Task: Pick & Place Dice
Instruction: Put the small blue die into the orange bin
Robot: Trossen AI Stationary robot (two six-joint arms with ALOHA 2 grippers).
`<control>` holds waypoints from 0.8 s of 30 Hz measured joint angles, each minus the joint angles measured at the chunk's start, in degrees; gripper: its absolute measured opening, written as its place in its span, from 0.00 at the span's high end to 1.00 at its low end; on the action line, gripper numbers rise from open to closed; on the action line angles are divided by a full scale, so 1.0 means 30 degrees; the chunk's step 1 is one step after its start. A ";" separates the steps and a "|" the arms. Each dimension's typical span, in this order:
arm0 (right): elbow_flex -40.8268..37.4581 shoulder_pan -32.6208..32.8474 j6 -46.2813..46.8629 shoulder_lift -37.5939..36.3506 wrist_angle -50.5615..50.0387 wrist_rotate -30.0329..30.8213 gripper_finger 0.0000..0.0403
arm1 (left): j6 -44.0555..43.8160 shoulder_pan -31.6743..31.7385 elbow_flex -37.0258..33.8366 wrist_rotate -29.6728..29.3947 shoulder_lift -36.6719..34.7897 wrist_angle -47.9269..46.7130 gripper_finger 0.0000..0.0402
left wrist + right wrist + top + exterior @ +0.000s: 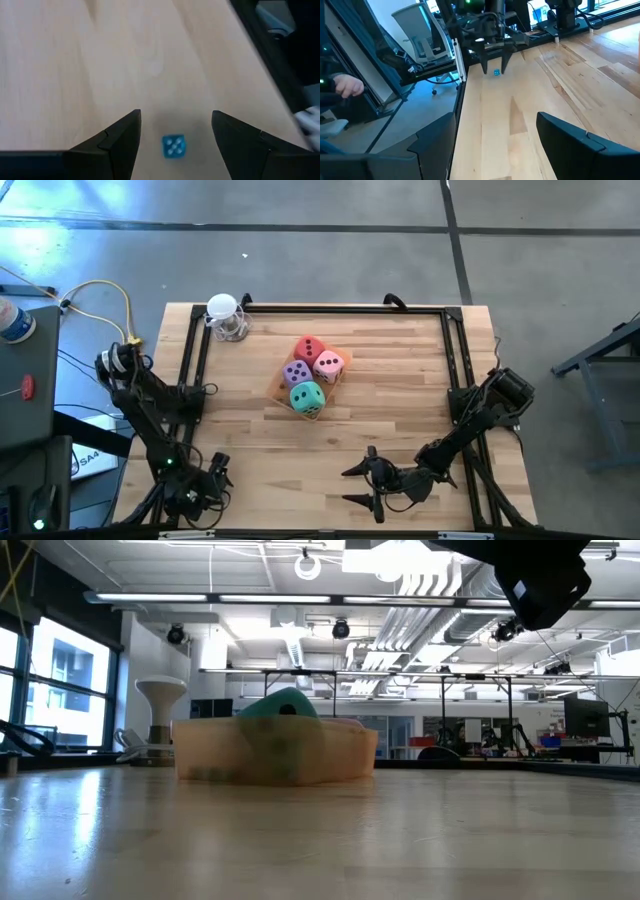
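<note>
Our left claw (175,132) hangs released over a small blue die (173,146) on the desk (400,430). Our right claw (362,485) waits spread open, while four dice (311,375) sit in the orange tray (275,752).

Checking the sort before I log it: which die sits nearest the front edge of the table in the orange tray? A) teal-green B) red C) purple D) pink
A: in the high view the teal-green die lies at the tray's front end, with the purple die, pink die and red die behind it.
</note>
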 joint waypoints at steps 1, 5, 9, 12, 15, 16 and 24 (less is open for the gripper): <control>0.0000 0.0000 0.0000 0.0000 0.0028 0.0001 0.32 | -0.0216 -0.0177 -0.0159 -0.0224 0.0217 0.0238 0.42; 0.0000 0.0000 0.0007 0.0000 0.0038 0.0045 0.32 | -0.0980 -0.0813 -0.0741 -0.1257 0.0700 0.1188 0.42; 0.0000 0.0000 0.0007 0.0000 0.0059 0.0329 0.32 | -0.1118 -0.1390 -0.1519 -0.2125 0.1006 0.2557 0.42; 0.0000 0.0000 0.0225 0.0000 0.0123 0.0336 0.32 | -0.1660 -0.1529 -0.2139 -0.2250 0.1085 0.3523 0.42; 0.0000 0.0000 0.0289 0.0000 0.0123 0.0336 0.32 | -0.2130 -0.1529 -0.2839 -0.2195 0.1085 0.4624 0.42; 0.0000 0.0000 0.0286 0.0000 0.0120 0.0344 0.32 | -0.2135 -0.1529 -0.3061 -0.2174 0.1085 0.4973 0.42; 0.0000 0.0000 0.0291 0.0000 0.0116 0.0344 0.32 | -0.1975 -0.1549 -0.4027 -0.2097 0.1107 0.6632 0.42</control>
